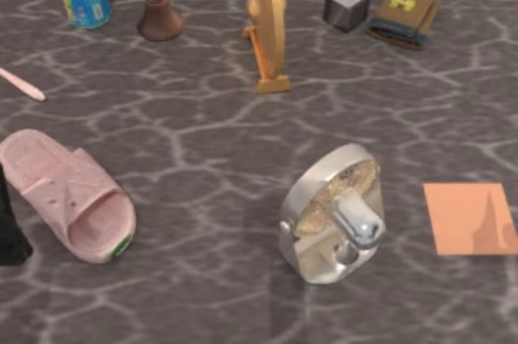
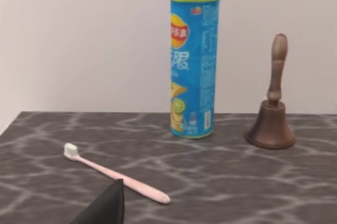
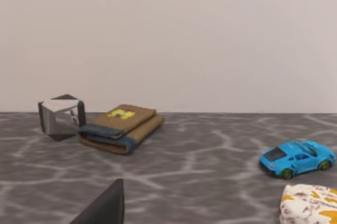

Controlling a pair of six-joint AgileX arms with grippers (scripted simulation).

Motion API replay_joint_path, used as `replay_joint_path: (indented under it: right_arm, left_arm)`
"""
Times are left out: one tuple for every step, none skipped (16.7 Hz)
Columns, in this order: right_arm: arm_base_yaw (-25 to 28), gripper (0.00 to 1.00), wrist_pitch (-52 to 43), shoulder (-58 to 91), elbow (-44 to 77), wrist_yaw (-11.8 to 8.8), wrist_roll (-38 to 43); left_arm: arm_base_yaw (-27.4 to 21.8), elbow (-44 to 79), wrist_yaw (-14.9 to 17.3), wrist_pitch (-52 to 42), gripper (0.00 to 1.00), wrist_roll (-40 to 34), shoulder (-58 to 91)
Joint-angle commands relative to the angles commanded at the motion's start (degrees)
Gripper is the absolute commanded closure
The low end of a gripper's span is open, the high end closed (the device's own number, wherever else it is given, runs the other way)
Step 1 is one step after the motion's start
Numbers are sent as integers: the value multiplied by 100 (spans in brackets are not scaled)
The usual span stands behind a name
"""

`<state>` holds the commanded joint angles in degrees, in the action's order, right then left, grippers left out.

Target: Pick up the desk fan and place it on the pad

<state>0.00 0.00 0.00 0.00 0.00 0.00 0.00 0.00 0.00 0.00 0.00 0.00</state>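
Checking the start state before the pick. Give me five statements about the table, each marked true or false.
1. The desk fan already sits on the pad. False: it stands on the bare table, apart from the pad, towards the top view's left of it.
2. The pink slipper lies near the table's left side. True.
3. The toothbrush leans against the chips can. False: it lies flat on the table, apart from the can.
4. The bell stands upright beside the chips can. True.
5. The golden disc lies flat. False: it stands upright on its orange stand.
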Motion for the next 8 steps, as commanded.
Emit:
replay_joint_path:
  right_arm:
    - [0, 0, 0, 0, 0, 0, 0]
    - [0, 0, 0, 0, 0, 0, 0]
    - [29, 0, -56, 57, 56, -4, 56]
    - [87, 0, -170, 174, 172, -10, 171]
    - [169, 0, -337, 353, 349, -17, 340]
    - [272, 0, -552, 594, 586, -23, 557]
    - [394, 0, -808, 895, 880, -28, 816]
    - [529, 0, -1102, 1258, 1227, -30, 1113]
  left_arm:
    - [0, 0, 0, 0, 0, 0, 0]
    - [0, 0, 0, 0, 0, 0, 0]
    - [0, 0, 0, 0, 0, 0, 0]
    - [0, 0, 0, 0, 0, 0, 0]
    - [0, 0, 0, 0, 0, 0, 0]
    - [0, 0, 0, 0, 0, 0, 0]
    - [0, 0, 0, 0, 0, 0, 0]
    - [0, 0, 0, 0, 0, 0, 0]
